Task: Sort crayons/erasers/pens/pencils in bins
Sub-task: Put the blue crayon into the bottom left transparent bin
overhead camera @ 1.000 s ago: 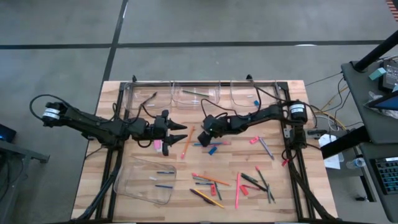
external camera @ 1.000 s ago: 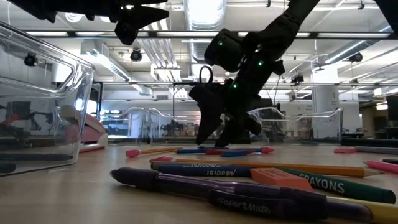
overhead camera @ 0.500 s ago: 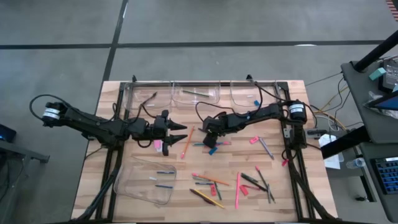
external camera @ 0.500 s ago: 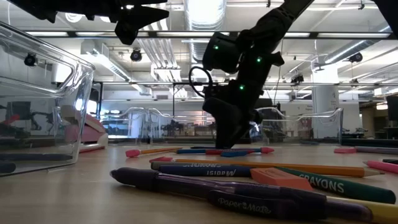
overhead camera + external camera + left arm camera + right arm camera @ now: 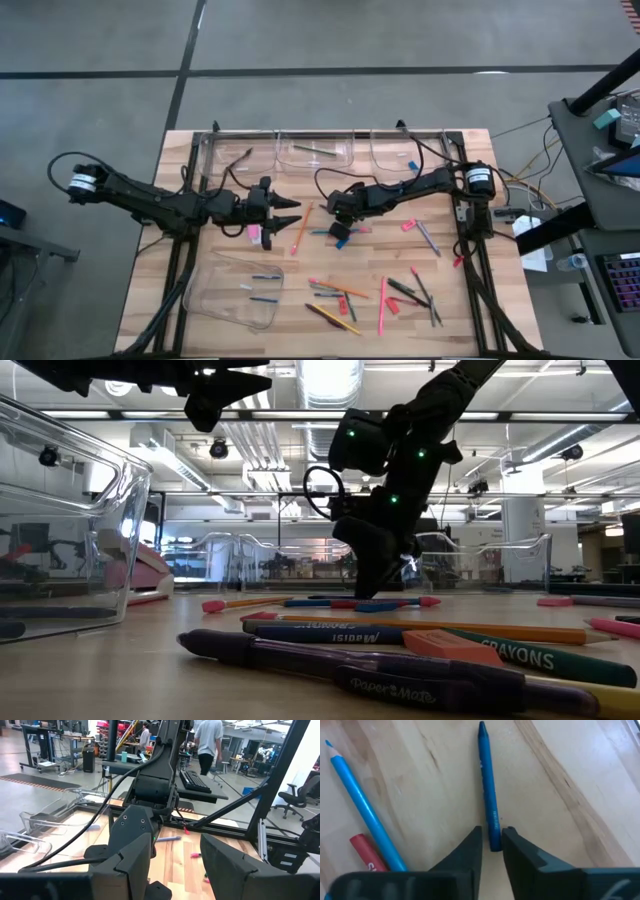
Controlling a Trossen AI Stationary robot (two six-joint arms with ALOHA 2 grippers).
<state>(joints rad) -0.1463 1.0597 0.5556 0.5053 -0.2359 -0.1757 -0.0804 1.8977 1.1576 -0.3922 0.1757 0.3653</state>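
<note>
A blue crayon (image 5: 487,785) lies flat on the wooden table, its blunt end between the fingers of my right gripper (image 5: 492,845), which is shut on it. That gripper (image 5: 339,229) stands mid-table with its fingers pointing down to the tabletop (image 5: 385,578). Beside the crayon lie a blue pencil (image 5: 362,805) and a red crayon (image 5: 367,854). My left gripper (image 5: 291,212) waits open above the table left of centre, with nothing between its fingers (image 5: 175,857). My right gripper pinches the blue crayon's blunt end (image 5: 494,837) between its two fingers. The fingers come from above, pointing down, and lie across the crayon. The crayon rests flat on the table and its pointed tip (image 5: 482,726) points away from the gripper.
Three clear bins (image 5: 315,152) stand along the far edge. A fourth bin (image 5: 235,290) sits at the near left with a few sticks inside. A pink eraser (image 5: 253,234) and an orange pencil (image 5: 301,225) lie near my left gripper. Several pens and pencils (image 5: 370,295) are scattered near right.
My right gripper has gone down to the table and a little to the right, turned its fingers upright, and shut from wide open onto the blue crayon's end. The crayon has stayed on the table.
</note>
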